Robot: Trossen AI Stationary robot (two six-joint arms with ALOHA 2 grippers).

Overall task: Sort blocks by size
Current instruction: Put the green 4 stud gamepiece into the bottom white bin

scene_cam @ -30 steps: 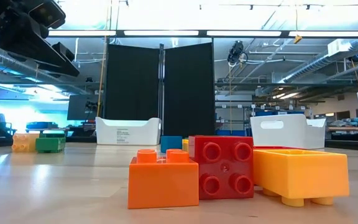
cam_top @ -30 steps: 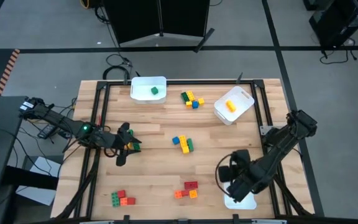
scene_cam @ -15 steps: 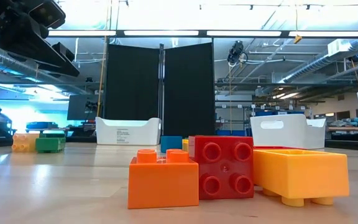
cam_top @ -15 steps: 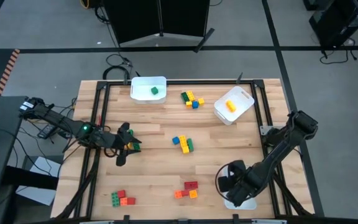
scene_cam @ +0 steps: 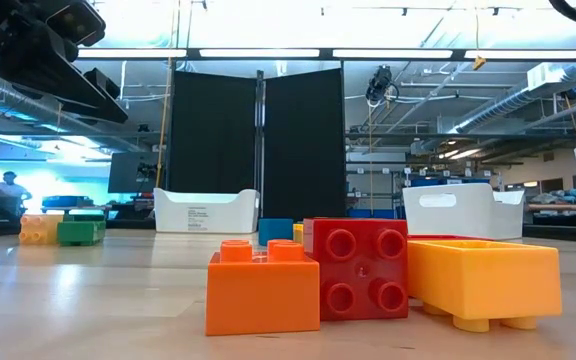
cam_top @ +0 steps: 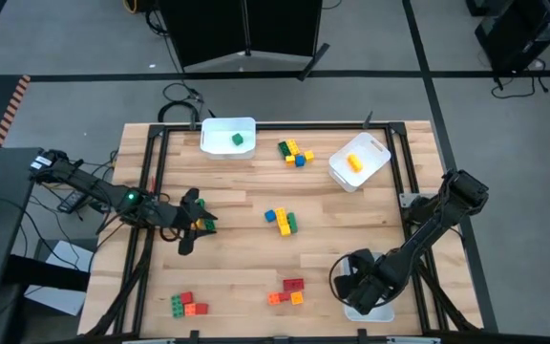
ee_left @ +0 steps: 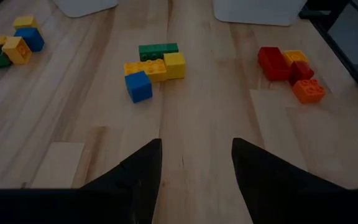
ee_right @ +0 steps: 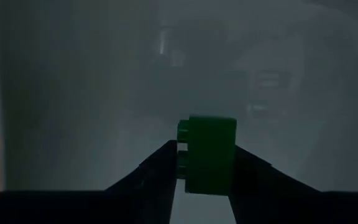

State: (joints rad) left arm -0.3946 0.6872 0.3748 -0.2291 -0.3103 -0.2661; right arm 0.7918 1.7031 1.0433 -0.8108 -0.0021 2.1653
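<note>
Green block (ee_right: 207, 154): you see it clamped between your right hand's (ee_right: 204, 163) fingers, now lowered over the near white bin (cam_top: 375, 311), so release comes next. Farther off, your left hand (ee_left: 196, 163) hovers open above the bench (cam_top: 246, 239), unmoved.

Three white bins (cam_top: 228, 136) (cam_top: 359, 160) (cam_top: 370, 308); five loose block clusters (cam_top: 295, 152) (cam_top: 281, 220) (cam_top: 287, 291) (cam_top: 188, 305); two arms (cam_top: 113, 196) (cam_top: 428, 229).
</note>
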